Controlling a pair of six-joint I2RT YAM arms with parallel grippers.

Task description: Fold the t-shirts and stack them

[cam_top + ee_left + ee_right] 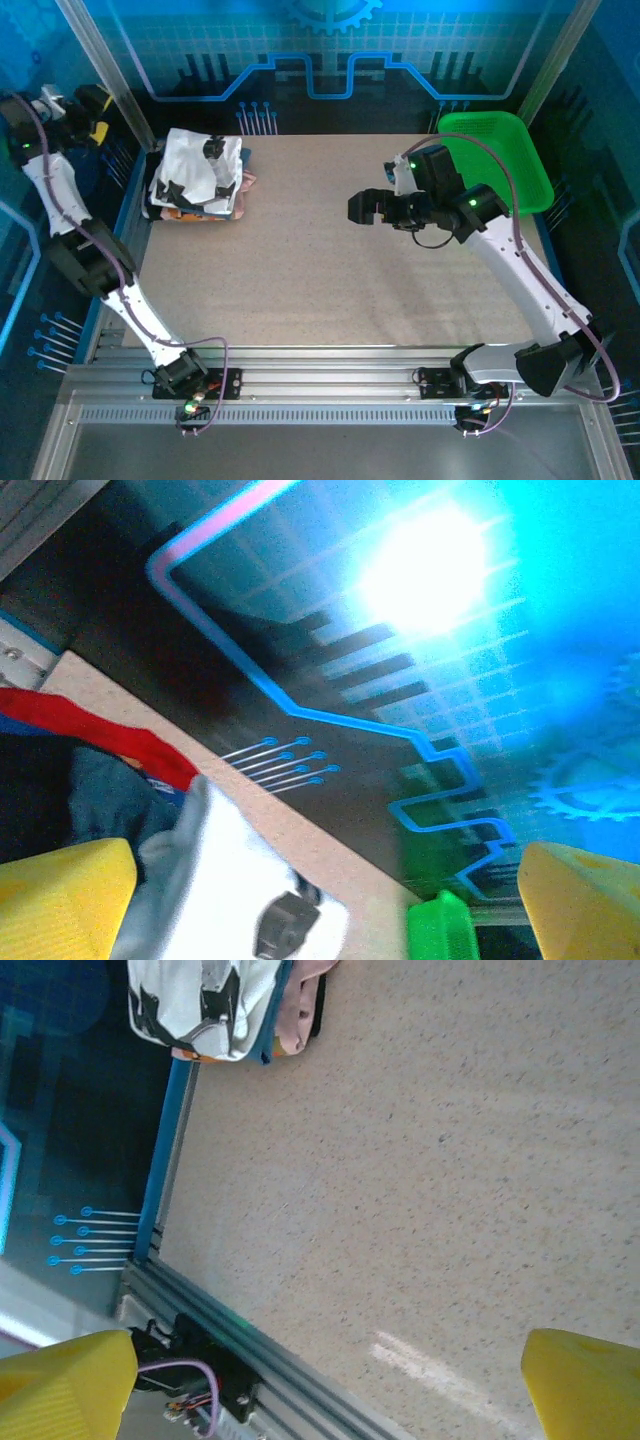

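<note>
The t-shirts lie in a pile at the table's far left corner. A white one with black marks is on top, and pink and orange edges stick out beneath it. My left gripper is raised beyond the table's left edge, to the left of the pile. In the left wrist view it is open and empty, with the white shirt and red cloth below. My right gripper hovers open over the table's middle right, and nothing sits between its jaws. The white shirt also appears far off in the right wrist view.
A green mesh basket stands at the far right corner, just behind the right arm. The speckled beige table stretches between the pile and the basket. A blue rail edges the table's left side, and aluminium rails run along the near edge.
</note>
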